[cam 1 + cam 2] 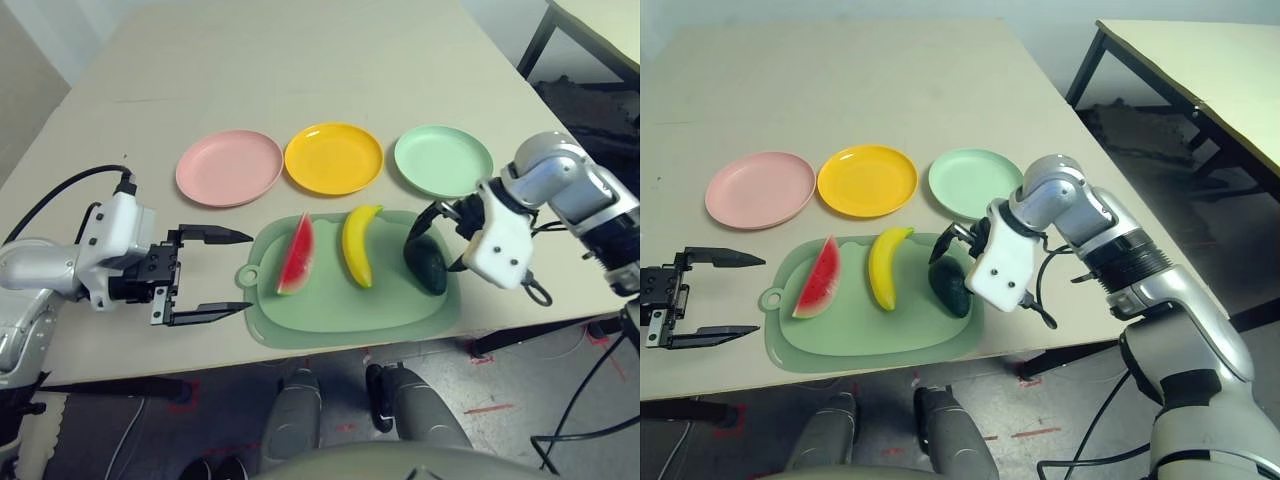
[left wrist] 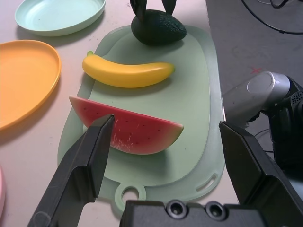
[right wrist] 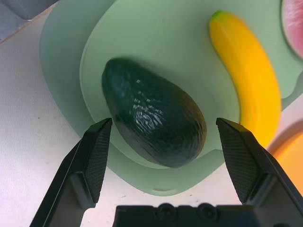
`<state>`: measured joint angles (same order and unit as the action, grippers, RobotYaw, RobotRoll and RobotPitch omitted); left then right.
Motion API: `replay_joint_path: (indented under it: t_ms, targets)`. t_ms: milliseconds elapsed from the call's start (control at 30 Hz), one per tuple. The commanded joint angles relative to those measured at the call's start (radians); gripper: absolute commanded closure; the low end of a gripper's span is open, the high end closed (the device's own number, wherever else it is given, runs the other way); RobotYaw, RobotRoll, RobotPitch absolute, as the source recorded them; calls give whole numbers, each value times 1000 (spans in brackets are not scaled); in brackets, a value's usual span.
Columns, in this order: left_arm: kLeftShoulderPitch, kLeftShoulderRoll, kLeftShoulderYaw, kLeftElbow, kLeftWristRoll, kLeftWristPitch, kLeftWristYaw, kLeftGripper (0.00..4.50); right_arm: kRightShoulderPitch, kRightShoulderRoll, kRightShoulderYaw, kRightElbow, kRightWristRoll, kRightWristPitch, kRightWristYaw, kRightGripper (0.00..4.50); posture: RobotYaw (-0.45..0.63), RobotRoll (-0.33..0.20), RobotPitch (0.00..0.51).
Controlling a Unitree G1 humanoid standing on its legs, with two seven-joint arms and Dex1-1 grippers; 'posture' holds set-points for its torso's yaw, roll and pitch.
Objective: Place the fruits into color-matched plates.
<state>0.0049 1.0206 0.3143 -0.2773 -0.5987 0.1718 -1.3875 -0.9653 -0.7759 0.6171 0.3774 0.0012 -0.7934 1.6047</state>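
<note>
Left gripper (image 1: 214, 275), jaws wide and empty, beside the cutting mat (image 1: 330, 320). On the mat: watermelon wedge (image 1: 297, 254), banana (image 1: 358, 244), avocado (image 1: 427, 263). Behind: pink plate (image 1: 229, 167), orange-yellow plate (image 1: 334, 158), mint green plate (image 1: 443, 160). Right gripper (image 3: 161, 156), wide apart, straddles the avocado without gripping.

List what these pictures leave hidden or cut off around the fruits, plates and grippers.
- Right gripper: in the left eye view the upper part of one finger is hidden behind the white wrist housing.
- Pink plate: in the left wrist view cut off by the picture's edge, a sliver shows.
- Watermelon wedge: in the left wrist view, part of its lower edge is covered by a finger of the left gripper.
- Banana: underside hidden against the cutting mat.
</note>
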Motion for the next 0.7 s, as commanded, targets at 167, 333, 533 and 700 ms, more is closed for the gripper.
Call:
replay_joint_path:
  t_ms: [167,333,533,700]
  targets:
    - [16,12,14,-30,-1,14,-1,0,35,1,7,-36,-11,60,10,76,42,0,162]
    - [10,19,15,-30,-2,20,-4,0,50,5,-2,-70,-18,124,10,76,38,0,168]
    - [1,28,3,-42,0,25,-3,0,80,1,-12,-124,-39,213,3,76,34,0,167]
    - [-9,29,0,-54,-3,37,2,0,85,15,-28,-141,-80,277,-33,76,31,0,166]
